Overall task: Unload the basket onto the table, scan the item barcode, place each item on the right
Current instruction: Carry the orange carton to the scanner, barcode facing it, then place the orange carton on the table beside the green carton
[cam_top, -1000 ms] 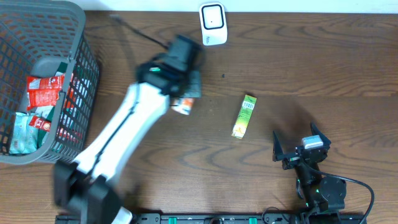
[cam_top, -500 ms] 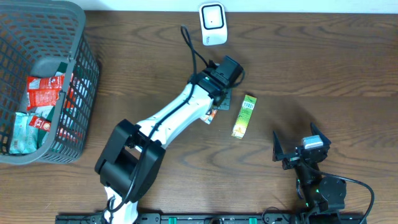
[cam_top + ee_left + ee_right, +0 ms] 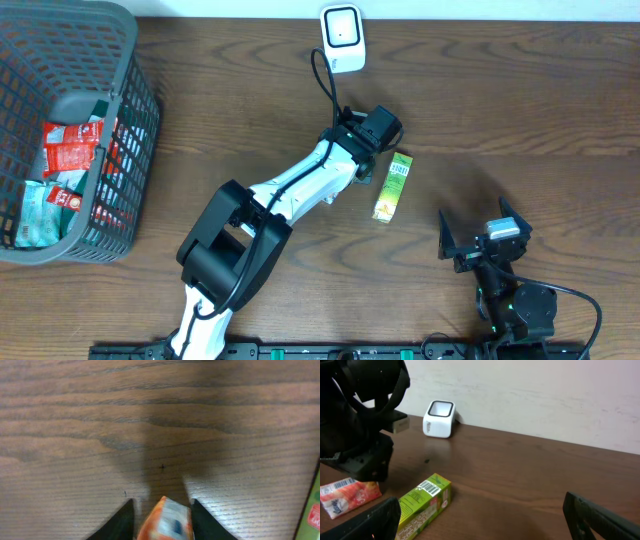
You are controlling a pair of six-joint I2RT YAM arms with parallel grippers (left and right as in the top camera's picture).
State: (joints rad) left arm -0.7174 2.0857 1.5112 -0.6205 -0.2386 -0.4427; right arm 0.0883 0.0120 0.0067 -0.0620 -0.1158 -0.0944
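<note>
Dark wood tabletop (image 3: 520, 110) fills my views. Nearest me, the right fingers (image 3: 370, 522) stand spread wide and empty. Beyond them the orange packet (image 3: 347, 495) lies flat, barcode face up, just left of a green carton (image 3: 392, 187). Its long axis runs out along the left fingers (image 3: 125, 520), which are partly apart on either side; I can't tell whether they pinch it. The scanner (image 3: 341, 38) stands at the far edge.

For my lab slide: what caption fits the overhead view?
Left arm extended beside the carton, scanner beyond; basket of packets at left, right claw open.
</note>
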